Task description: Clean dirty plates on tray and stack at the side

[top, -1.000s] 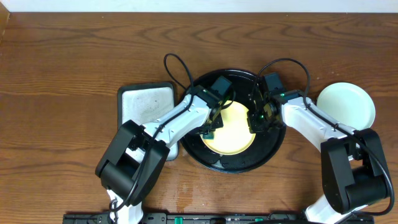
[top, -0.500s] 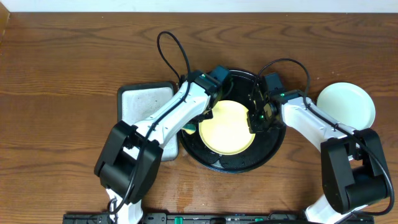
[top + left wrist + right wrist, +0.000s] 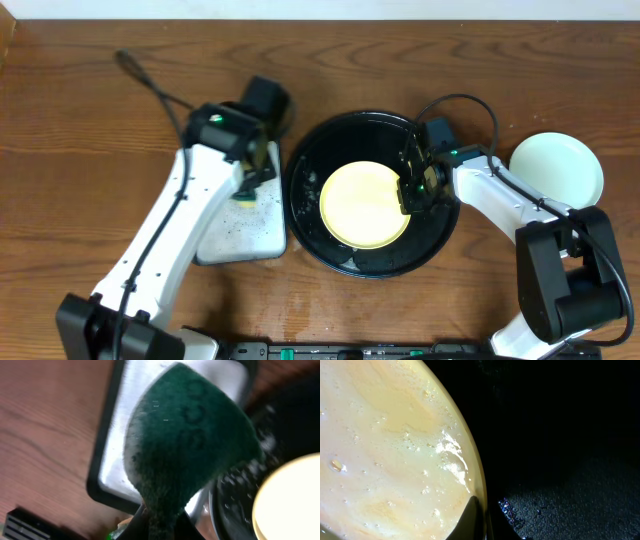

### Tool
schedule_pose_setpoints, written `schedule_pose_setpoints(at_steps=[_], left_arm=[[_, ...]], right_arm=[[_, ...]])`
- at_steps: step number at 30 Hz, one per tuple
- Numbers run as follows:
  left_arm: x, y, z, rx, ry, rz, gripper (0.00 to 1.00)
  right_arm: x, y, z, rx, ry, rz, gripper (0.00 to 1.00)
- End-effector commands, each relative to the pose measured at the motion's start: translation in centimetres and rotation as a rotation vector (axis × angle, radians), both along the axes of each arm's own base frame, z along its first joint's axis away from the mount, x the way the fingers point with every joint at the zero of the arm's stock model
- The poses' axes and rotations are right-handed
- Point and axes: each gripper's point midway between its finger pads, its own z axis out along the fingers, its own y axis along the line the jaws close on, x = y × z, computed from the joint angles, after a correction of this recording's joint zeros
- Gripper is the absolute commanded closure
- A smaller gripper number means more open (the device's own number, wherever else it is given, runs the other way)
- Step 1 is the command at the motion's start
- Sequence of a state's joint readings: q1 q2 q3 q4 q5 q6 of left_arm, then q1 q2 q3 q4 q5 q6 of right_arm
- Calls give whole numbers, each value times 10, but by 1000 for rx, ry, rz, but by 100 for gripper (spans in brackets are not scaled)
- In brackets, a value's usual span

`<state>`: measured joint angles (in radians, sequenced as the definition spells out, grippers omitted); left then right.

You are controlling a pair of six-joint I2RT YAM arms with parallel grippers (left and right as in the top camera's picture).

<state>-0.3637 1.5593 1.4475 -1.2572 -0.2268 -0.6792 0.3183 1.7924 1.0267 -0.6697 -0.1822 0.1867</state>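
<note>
A pale yellow plate (image 3: 364, 206) lies in the round black tray (image 3: 340, 255); it is wet with small droplets in the right wrist view (image 3: 390, 445). My right gripper (image 3: 410, 195) is shut on the plate's right rim (image 3: 481, 510). A mint-blue plate (image 3: 557, 168) sits on the table to the right of the tray. My left gripper (image 3: 250, 185) is shut on a dark green sponge (image 3: 190, 445) and holds it over the small rectangular tray (image 3: 235, 230). The other mint-blue plate is out of view.
The small rectangular dark-rimmed tray (image 3: 117, 440) with a whitish inside sits just left of the black tray, their rims nearly touching. Bare wooden table spreads to the far left and back. The right arm's cable loops above the black tray.
My left arm has pulled the sponge off the yellow plate and swung left, over the small rectangular tray. The right gripper has stayed on the plate's rim.
</note>
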Motion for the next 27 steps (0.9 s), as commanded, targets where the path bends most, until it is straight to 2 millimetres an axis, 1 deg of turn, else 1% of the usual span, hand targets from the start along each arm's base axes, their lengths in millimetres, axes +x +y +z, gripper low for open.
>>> schedule_pose_setpoints(at_steps=[1,5,7,8,9,10,11,14,16,17,18,19,20,21,22,24,27], left_arm=[[-12,32,-41,32,98,36,92],[-14,22,-97,-116,116,-9,92],[-19,27,-116,-139,118,22,92],[-19,29,-121,-148,116,31,92],[-19,31,-124,-156,112,41,89],[-18,32,-124,-165,109,50,83],[-17,32,-123,-178,109,50,68],[-13,21,-112,-261,97,8,46],[-12,16,-100,-302,81,2,37],[-11,15,-91,-314,66,0,36],[-11,15,-81,-319,46,-4,35],[-10,15,-70,-320,21,-15,34],[-11,15,-63,-321,3,-23,32],[-12,15,-52,-322,-27,-35,31],[-14,15,-41,-324,-58,-44,28],[-20,16,-23,-328,-113,-56,26],[-35,18,4,-330,-194,-74,23]], right_arm=[[-9,-14,-16,-95,32,8,99],[-9,-15,-16,-95,32,8,99],[-9,-15,-16,-96,34,8,99],[-9,-15,-16,-96,34,8,99],[-9,-15,-16,-96,34,8,99],[-9,-14,-16,-96,33,10,99],[-9,-14,-16,-96,33,11,99],[-8,-13,-16,-93,25,10,99],[-6,-13,-16,-90,18,10,99],[-5,-12,-15,-89,15,9,97],[-5,-12,-15,-85,15,10,92],[-4,-10,-15,-77,13,9,90],[-3,-9,-14,-69,12,10,96],[-2,-6,-12,-58,11,11,99],[0,-4,-8,-45,8,12,99],[3,0,1,-22,-10,15,99],[16,5,27,5,-93,14,99]])
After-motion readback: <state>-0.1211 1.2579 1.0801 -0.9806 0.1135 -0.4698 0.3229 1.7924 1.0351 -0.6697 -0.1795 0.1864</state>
